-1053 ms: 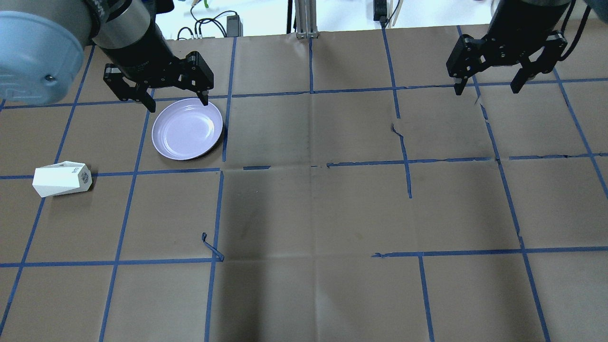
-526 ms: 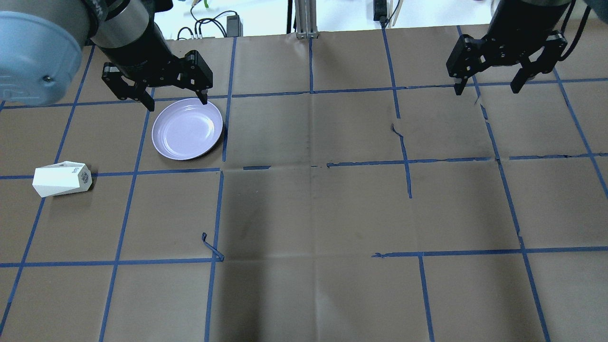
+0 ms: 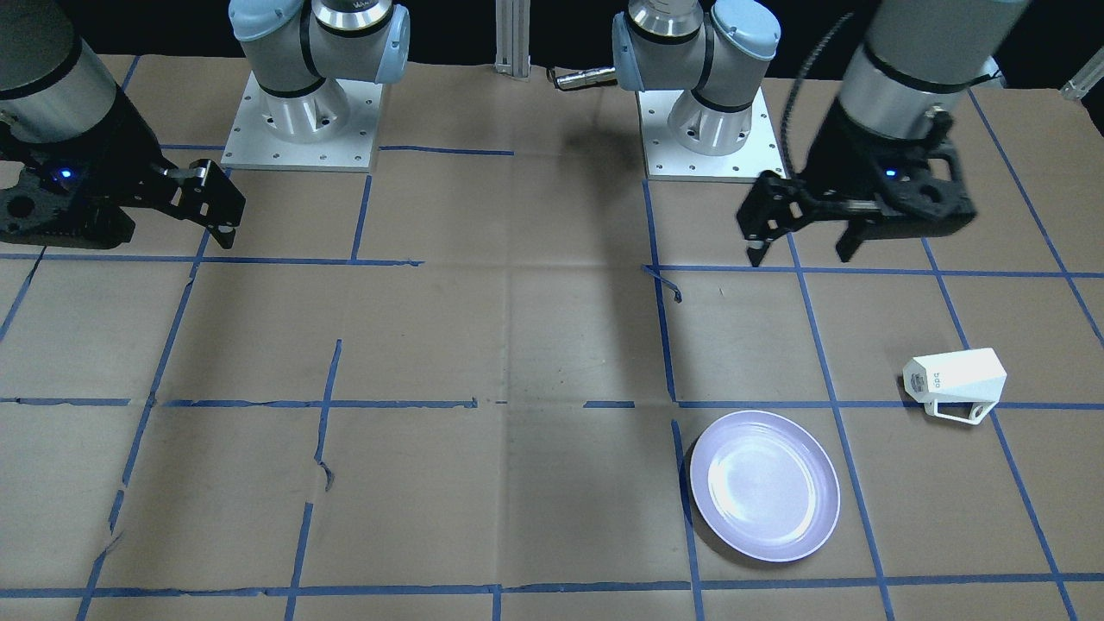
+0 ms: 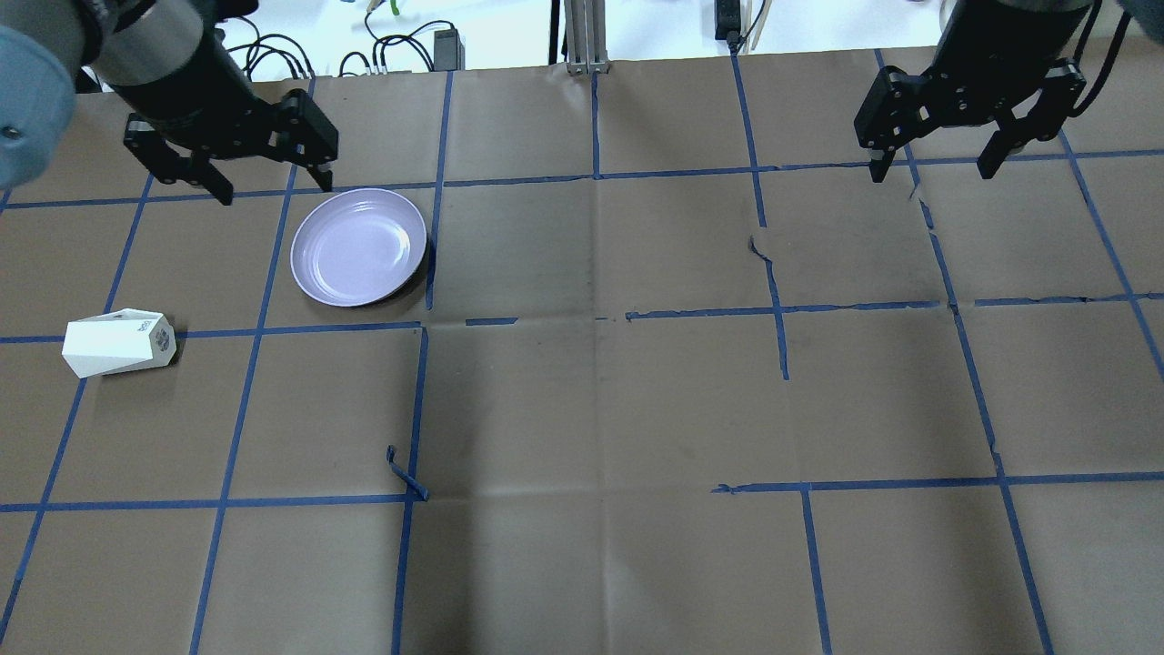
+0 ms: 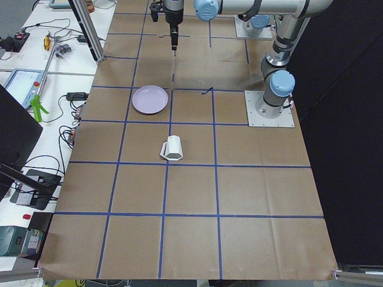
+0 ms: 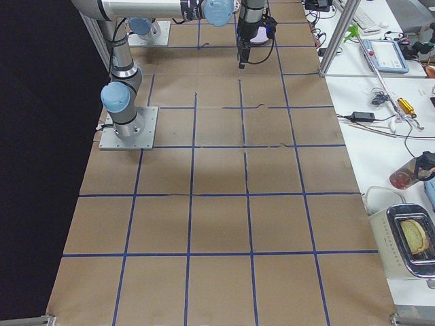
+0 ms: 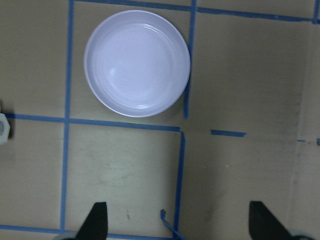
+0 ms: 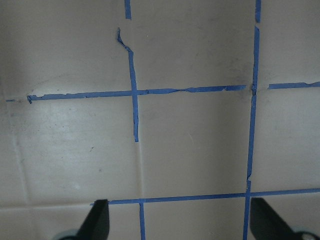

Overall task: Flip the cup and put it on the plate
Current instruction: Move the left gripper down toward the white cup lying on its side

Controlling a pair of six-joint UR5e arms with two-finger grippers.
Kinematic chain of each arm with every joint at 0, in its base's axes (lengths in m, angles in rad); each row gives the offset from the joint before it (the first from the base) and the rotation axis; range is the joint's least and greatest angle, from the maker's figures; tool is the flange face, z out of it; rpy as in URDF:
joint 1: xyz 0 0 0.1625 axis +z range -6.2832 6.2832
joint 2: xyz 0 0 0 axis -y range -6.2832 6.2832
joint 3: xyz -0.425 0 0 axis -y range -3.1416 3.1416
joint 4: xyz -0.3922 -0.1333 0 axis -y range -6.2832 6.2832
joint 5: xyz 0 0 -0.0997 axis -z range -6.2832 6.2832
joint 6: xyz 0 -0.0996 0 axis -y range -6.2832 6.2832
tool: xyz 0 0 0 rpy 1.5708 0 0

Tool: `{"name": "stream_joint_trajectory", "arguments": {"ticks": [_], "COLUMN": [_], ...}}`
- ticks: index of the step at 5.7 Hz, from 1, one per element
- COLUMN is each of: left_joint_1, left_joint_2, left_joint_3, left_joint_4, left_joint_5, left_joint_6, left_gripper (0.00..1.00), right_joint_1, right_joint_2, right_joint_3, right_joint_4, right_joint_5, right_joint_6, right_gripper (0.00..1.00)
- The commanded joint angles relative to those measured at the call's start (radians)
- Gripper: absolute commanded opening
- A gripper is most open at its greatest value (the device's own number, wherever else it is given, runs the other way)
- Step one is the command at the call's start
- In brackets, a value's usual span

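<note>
Robotics lab, bench test cell. Desk [image 4: 582, 409] wrapped in brown paper and marked off in squares with blue tape [image 4: 673, 171], torn and peeling in spots. Two industrial arms [image 3: 690, 52] bolted down through drilled metal base plates [image 3: 250, 151]. Aluminium profile post [image 4: 582, 36] at the desk's far edge. White side benches [image 5: 60, 72] run along that edge and carry working clutter: looped cables [image 4: 400, 41], power brick [image 4: 446, 47], tablet [image 6: 385, 54], hand tools [image 6: 401, 105], green clamp [image 5: 37, 107]. Further along, a drinks bottle [image 6: 406, 175] and a metal tray [image 6: 393, 231] with what looks like a slice of bread. Black backdrop [image 5: 347, 149] behind the arm bases.
</note>
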Motion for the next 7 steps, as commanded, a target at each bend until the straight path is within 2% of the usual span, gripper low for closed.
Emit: {"name": "stream_joint_trajectory", "arguments": {"ticks": [1,2,3,4,5,7], "left_joint_1": [0.32,0.495,0.637,0.744,0.791,0.843], "left_joint_2": [-0.034,-0.12,-0.207,-0.305,-0.344,-0.387], "left_joint_3": [0.011,0.044,0.12,0.197,0.22,0.222], "left_joint_4": [0.007,0.031,0.033,0.033,0.021,-0.152], "left_joint_5": [-0.008,-0.008,-0.038,-0.067,-0.15,-0.333], "left_joint_6": [0.391,0.595,0.76,0.897,0.912,0.915], "left_gripper": [1.0,1.0,1.0,1.0,1.0,1.0], "right_joint_1": [0.0,0.0,0.0,0.0,0.0,0.0], "right_joint_2": [0.0,0.0,0.0,0.0,0.0,0.0], "right_joint_3": [0.0,0.0,0.0,0.0,0.0,0.0], "right_joint_4": [0.0,0.0,0.0,0.0,0.0,0.0], "right_joint_5": [0.0,0.0,0.0,0.0,0.0,0.0], "right_joint_6": [0.0,0.0,0.0,0.0,0.0,0.0], "right_gripper": [1.0,1.0,1.0,1.0,1.0,1.0]}}
